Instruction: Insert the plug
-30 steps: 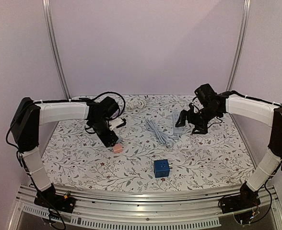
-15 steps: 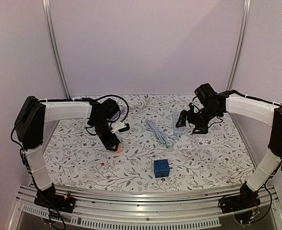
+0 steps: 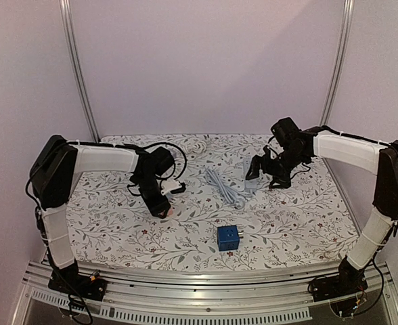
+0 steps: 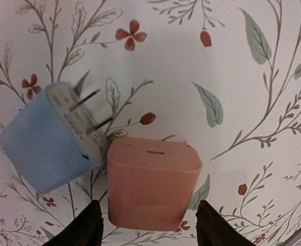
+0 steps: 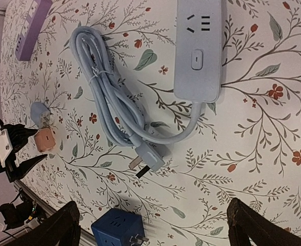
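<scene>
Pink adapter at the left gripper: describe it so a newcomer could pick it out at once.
On the floral tablecloth, go to the left half, where the left gripper points down. The pink adapter lies between its fingers, a rounded block right beside a pale blue adapter. The blue one shows two metal prongs; the pink one shows none, only a narrow slot.

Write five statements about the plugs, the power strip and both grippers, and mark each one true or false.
1. The pink square charger block lies between the left gripper's jaws. True.
2. The light blue charger block shows no pins. False: two metal prongs stick out.
3. The grey plastic power strip's grey cable lies bundled. True.
4. That cable's plug sits in the dark blue cube socket. False: it lies loose, apart from it.
5. The right gripper's jaws clamp the strip. False: they stand wide open, empty.
</scene>
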